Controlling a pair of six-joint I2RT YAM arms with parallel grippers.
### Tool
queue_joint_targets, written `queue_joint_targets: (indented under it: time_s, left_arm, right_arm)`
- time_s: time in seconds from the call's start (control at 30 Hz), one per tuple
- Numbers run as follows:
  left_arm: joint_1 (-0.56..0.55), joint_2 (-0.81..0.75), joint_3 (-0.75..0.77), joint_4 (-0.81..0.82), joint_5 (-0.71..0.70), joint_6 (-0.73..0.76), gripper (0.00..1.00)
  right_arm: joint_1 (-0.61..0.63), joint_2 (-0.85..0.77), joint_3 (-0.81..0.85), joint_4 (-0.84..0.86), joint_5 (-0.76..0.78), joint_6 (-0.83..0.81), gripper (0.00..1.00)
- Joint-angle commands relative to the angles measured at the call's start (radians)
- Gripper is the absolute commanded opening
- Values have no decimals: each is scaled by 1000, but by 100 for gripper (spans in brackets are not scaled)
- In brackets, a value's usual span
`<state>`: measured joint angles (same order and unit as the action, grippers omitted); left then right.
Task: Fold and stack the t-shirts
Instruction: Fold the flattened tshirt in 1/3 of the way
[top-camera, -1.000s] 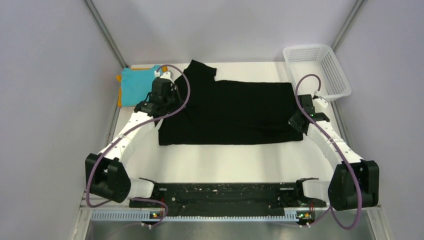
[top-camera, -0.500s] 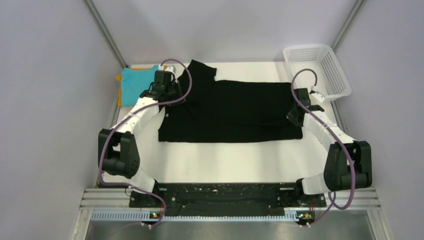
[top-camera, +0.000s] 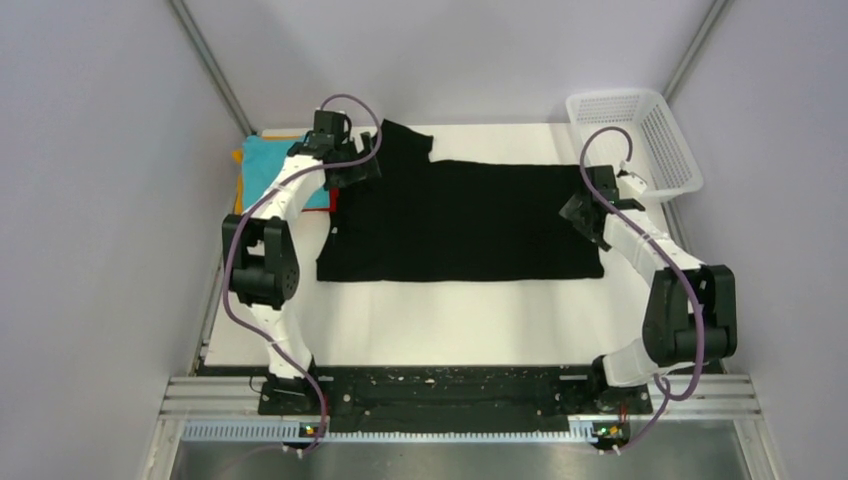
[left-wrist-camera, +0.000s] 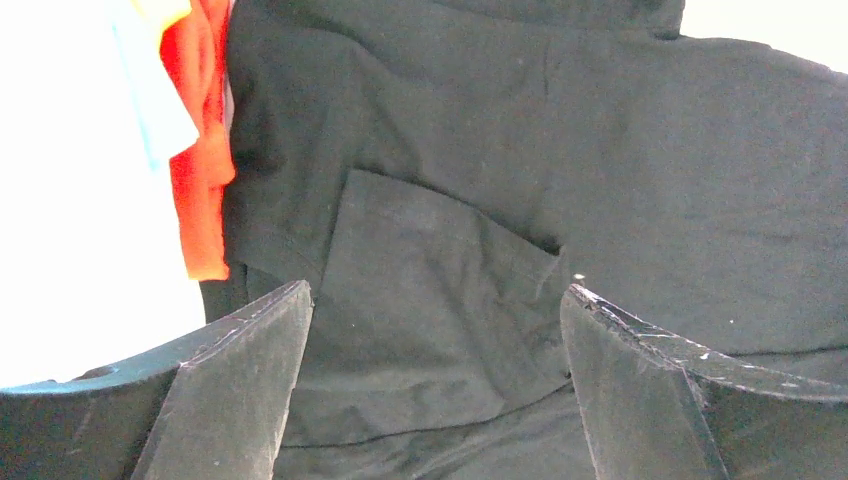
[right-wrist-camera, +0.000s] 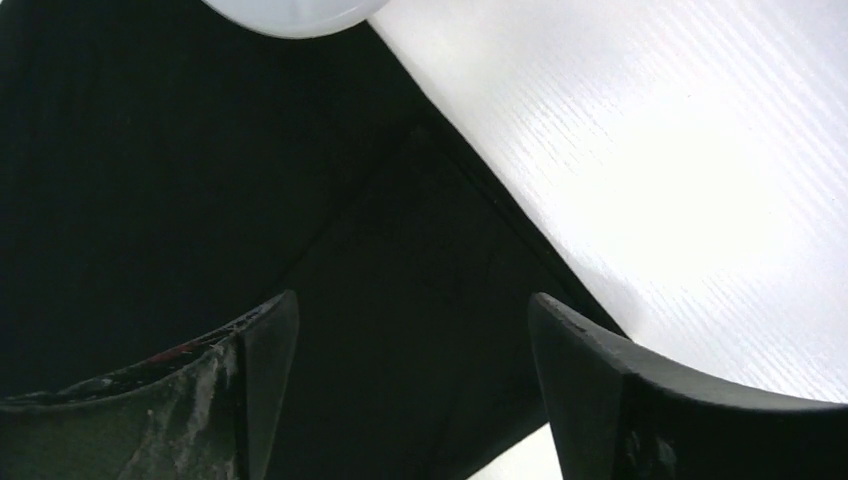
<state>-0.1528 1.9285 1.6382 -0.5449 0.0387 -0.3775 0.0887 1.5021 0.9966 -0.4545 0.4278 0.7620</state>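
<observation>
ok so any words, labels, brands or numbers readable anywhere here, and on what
None can be read.
black t-shirt: plain, no print or tag showing.
folded tees: no lettering visible.
white basket: no label visible.
black base plate: pale specks, too small to tell if any are text.

The left arm hides much of the folded teal shirt
</observation>
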Motion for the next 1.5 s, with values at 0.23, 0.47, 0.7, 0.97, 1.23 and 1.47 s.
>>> queue_joint_targets:
  time_s: [0.23, 0.47, 0.7, 0.97, 1.23, 1.47]
  left_arm:
    - [-6, -275, -348, 178, 265, -80, 99]
    - [-7, -220, -458, 212, 287, -113, 99]
    - [-7, -240, -612, 267, 242, -142, 99]
    - [-23, -366, -865, 281, 226, -223, 99]
    - [-108, -676, -1083, 50, 81, -410, 99]
    - [-249, -891, -1197, -20, 6, -603, 99]
  right_arm:
    - [121, -173, -92, 91, -164, -92, 99]
    - [204, 64, -6, 168, -252, -226, 99]
    - [215, 176, -48, 190, -284, -227, 99]
    - [215, 48, -247, 139, -296, -193, 99]
    - [232, -183, -414, 25, -341, -140, 99]
    - [264, -393, -508, -133, -349, -56, 99]
